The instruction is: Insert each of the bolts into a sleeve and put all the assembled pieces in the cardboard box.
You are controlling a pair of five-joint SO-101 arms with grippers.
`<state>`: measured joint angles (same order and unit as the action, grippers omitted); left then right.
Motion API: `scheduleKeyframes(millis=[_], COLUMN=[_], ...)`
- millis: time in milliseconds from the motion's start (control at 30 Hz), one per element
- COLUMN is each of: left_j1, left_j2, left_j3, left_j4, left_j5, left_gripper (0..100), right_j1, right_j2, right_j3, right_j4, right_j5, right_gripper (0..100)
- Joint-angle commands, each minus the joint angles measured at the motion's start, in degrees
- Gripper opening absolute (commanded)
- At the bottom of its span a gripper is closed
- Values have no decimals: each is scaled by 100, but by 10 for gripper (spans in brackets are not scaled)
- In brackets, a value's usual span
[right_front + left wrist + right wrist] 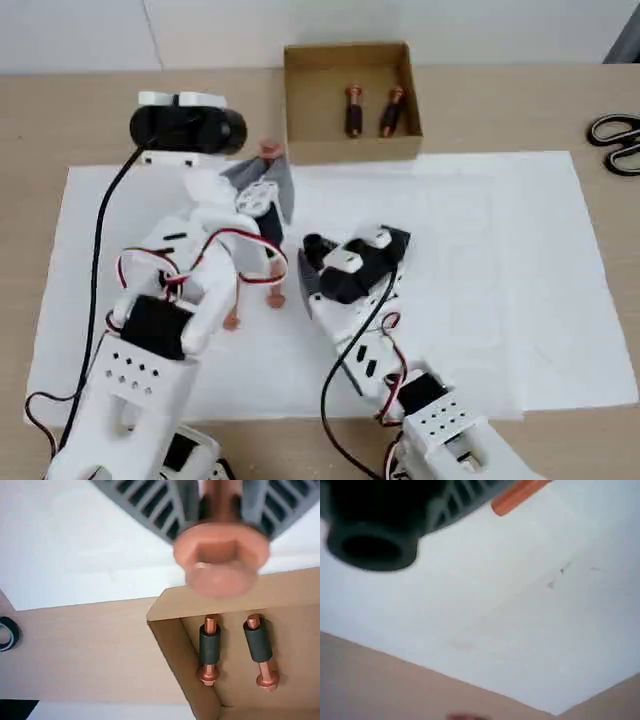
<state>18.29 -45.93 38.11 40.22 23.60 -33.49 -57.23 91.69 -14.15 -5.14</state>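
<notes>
Now | holds bolt [221, 562] in left end effector [220, 502] | likely light, hard, slippery; grip thin stem | holds sleeve [370, 547] in right end effector [405, 505]

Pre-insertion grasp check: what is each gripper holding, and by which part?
Left gripper: copper bolt, clamped on the shank, head free. Right gripper: black sleeve, gripped around its body, open end free.

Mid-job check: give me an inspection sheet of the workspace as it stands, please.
Surface: wooden table with white paper sheet.
Job's things: two assembled pieces in cardboard box; two loose bolts on the sheet.
Clutter: scissors at the table's right edge.
Grippers: left gripper shut on bolt beside the box; right gripper shut on sleeve.
Cables: black cable along each arm.
Surroundings: pale wall behind the table.
</notes>
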Motion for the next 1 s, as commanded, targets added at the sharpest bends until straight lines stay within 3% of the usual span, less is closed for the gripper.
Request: scheduleKeyframes(millis=[0, 133, 400, 967], left_j1=[62, 246, 281, 290], left_j2=[-62, -62, -62, -62], left_j3=[-22, 92, 963, 1253], left_j4=[-193, -273, -1468, -1459], left_j5=[53, 53, 26, 26], left_gripper=[6, 6, 6, 6], right_j1=[-31, -31, -40, -268], right_j2=[-127, -127, -127, -127], right_j3=[-62, -62, -62, -53], right_j4=[31, 31, 31, 31], right_j5=[-281, -440, -440, -431], right_gripper=[4, 4, 4, 4])
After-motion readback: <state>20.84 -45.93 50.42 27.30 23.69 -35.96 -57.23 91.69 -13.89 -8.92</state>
